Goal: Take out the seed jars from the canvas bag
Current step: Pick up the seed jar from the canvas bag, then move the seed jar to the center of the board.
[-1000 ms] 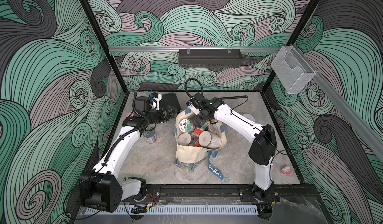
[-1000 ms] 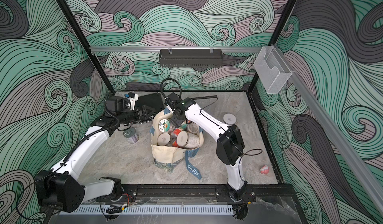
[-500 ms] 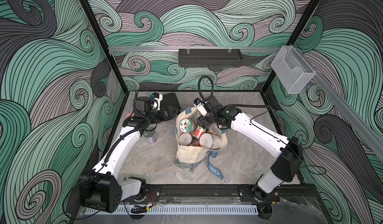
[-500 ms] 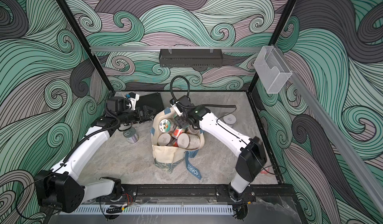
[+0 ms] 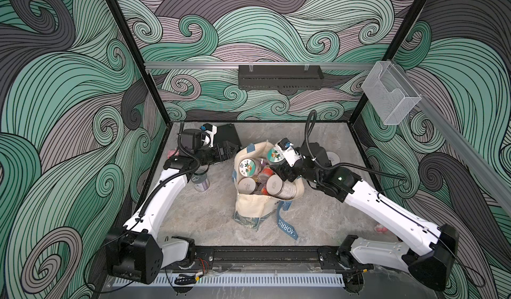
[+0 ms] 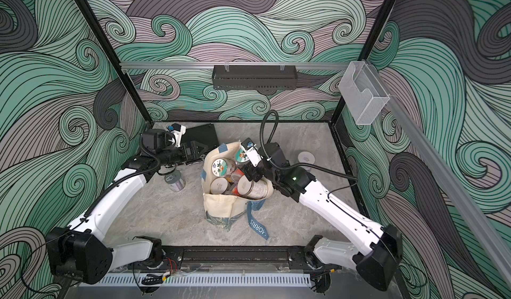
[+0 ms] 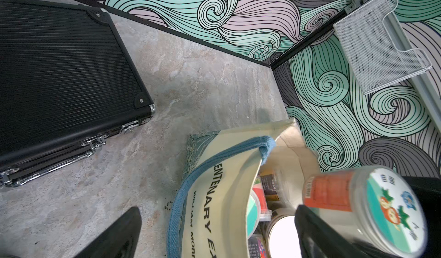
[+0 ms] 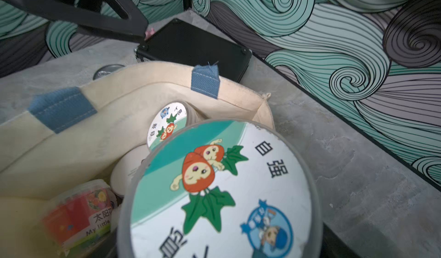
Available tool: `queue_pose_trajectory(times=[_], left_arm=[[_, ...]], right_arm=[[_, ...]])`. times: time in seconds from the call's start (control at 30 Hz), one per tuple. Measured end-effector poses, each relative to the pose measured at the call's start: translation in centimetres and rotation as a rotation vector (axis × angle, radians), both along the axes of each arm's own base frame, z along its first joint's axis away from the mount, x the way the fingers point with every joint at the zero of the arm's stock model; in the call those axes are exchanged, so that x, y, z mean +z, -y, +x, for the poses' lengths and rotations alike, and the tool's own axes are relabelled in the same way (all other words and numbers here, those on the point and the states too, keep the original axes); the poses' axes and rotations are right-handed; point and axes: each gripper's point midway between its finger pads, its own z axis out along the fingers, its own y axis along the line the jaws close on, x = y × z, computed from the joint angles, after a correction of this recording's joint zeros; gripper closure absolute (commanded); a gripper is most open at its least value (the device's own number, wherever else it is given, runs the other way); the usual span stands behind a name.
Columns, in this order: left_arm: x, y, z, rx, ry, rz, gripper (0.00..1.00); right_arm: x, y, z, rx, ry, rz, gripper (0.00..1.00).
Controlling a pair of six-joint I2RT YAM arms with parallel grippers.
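Sticker-lid seed jar clamped in R gripper, just over canvas bag mouth; L gripper wide open, empty.

In bag: jars — case behind, L.

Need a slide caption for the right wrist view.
Right wrist view: sticker-lidded seed jar fills the foreground above the open canvas bag, black case beyond.

I work in a lab test booth: swirl-printed walls, black frame posts, my left arm and right arm bolted to a rail at the table's front edge
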Motion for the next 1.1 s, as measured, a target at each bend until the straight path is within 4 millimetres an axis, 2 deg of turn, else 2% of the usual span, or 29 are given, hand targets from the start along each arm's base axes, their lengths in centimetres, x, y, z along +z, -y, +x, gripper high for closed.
queue_pose_trajectory(times=[0.23, 0.37, 0.5, 0.77, 1.1], left_arm=[[0.0, 0.2, -0.1, -0.005, 0.0, 0.0, 0.02], [0.0, 0.4, -0.2, -0.011, 0.0, 0.0, 0.02], [0.0, 0.4, -0.2, -0.011, 0.0, 0.0, 0.02], [0.0, 1.2, -0.5, -0.034, 0.004, 0.006, 0.02], [-0.2, 1.7, -0.7, -0.05, 0.015, 0.028, 0.02]], right_arm=[[3.1, 1.8, -2.2, 0.011, 0.095, 0.103, 0.28], [3.9, 3.1, -3.2, -0.008, 0.126, 0.141, 0.28], [4.3, 4.8, -3.4, -0.077, 0.149, 0.162, 0.28], [3.6, 8.7, -2.0, -0.305, 0.139, 0.148, 0.29], [1.3, 16.1, -0.1, -0.643, 0.048, 0.153, 0.3]])
